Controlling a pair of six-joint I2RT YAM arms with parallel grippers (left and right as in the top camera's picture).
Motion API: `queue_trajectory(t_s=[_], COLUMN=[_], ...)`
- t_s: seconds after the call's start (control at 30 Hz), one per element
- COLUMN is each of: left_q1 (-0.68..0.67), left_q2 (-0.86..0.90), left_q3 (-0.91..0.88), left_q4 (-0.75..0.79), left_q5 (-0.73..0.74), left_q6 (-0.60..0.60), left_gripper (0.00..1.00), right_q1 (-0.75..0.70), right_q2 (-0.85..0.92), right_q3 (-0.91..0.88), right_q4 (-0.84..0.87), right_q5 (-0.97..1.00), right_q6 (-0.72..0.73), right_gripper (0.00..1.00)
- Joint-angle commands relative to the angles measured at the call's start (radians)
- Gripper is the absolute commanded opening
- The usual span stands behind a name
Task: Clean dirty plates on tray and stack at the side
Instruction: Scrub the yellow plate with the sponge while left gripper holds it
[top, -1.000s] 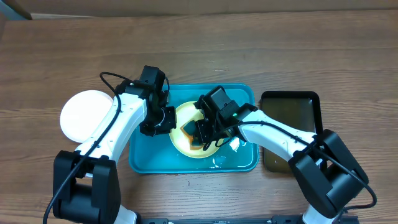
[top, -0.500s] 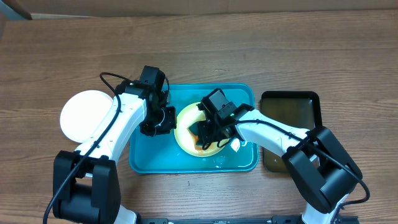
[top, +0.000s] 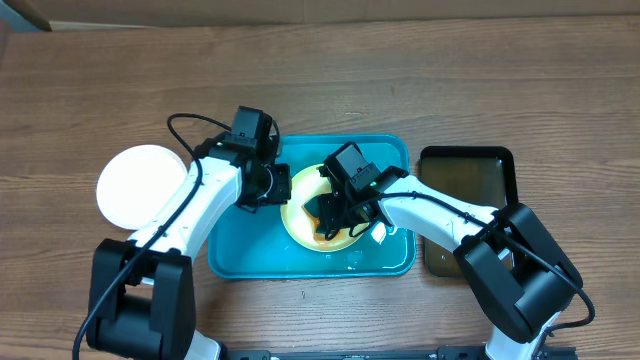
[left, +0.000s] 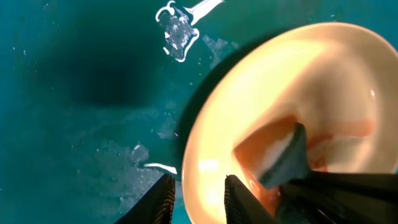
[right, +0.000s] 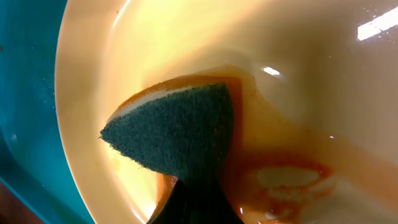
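The pale yellow-green plate (top: 300, 205) lies in the teal tray (top: 235, 250), smeared with orange-red sauce (right: 280, 174). My left gripper (top: 274, 187) is part open over its left rim. One finger (left: 163, 199) is outside over the tray and the other finger (left: 239, 199) is over the plate's (left: 292, 81) inside. My right gripper (top: 326, 214) is shut on a sponge (right: 180, 130) with a dark green scouring face, pressed onto the plate's (right: 87, 93) wet bottom. A white plate (top: 135, 185) rests on the table left of the tray; I cannot tell whether another lies under it.
A smaller black glossy tray (top: 470, 190) sits right of the teal one. Water drops and foam (left: 177, 31) lie on the teal tray's floor (left: 74, 124). Wooden tabletop (top: 400, 80) surrounds everything.
My left gripper has moved forward and slightly right over the plate's rim. The right gripper dragged the sponge and the plate slightly right early on, then held still.
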Motion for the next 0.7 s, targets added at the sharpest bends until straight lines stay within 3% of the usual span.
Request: queue_trajectory(t_s=[0.0, 0.23, 0.4, 0.67], left_q1=[-0.012, -0.019, -0.03, -0.029], left_q2=[0.034, 0.107, 0.177, 0.189], left_q3=[-0.018, -0.02, -0.021, -0.02], left_q4=[0.033, 0.056, 0.064, 0.06], left_q5=[-0.025, -0.046, -0.046, -0.047], left_q6=[-0.006, -0.006, -0.006, -0.006], left_gripper=[0.29, 0.27, 0.05, 0.04], right_q1=[-0.005, -0.005, -0.005, -0.005], right_q2=[0.023, 0.023, 0.023, 0.023], right_q3=[-0.015, -0.015, -0.015, -0.015], right_q4=[-0.019, -0.019, -0.019, -0.031], right_q5=[0.078, 0.078, 0.078, 0.083], right_q6=[0.005, 0.005, 0.005, 0.006], right_gripper=[0.04, 0.04, 0.04, 0.04])
